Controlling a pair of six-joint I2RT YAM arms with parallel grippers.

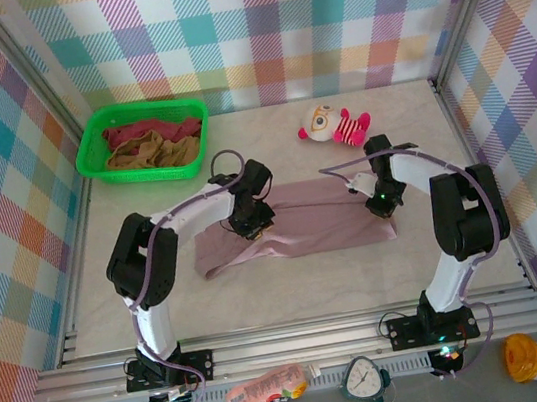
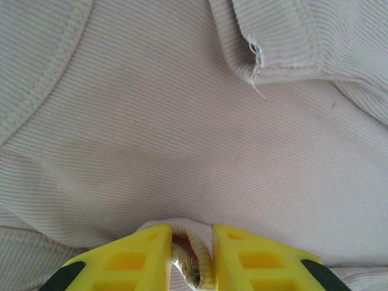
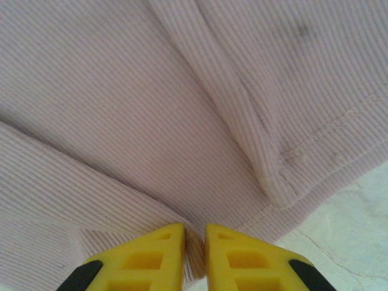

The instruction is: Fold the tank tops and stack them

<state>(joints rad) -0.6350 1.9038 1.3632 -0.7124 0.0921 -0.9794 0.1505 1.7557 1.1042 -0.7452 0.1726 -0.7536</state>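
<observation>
The dusty mauve-pink tank top lies spread across the middle of the table. My left gripper is shut on a rolled hem of it, with ribbed cloth stretching beyond the yellow fingers. My right gripper is shut on a fold of the same top near its right edge, beside a hem. The tan-brown tank top and the dark maroon-red tank top lie crumpled in the green basket.
A pink-and-white striped plush toy lies at the back, right of centre. The green basket stands at the back left. Plaid walls close in the table on three sides. Bare table shows past the top's right edge.
</observation>
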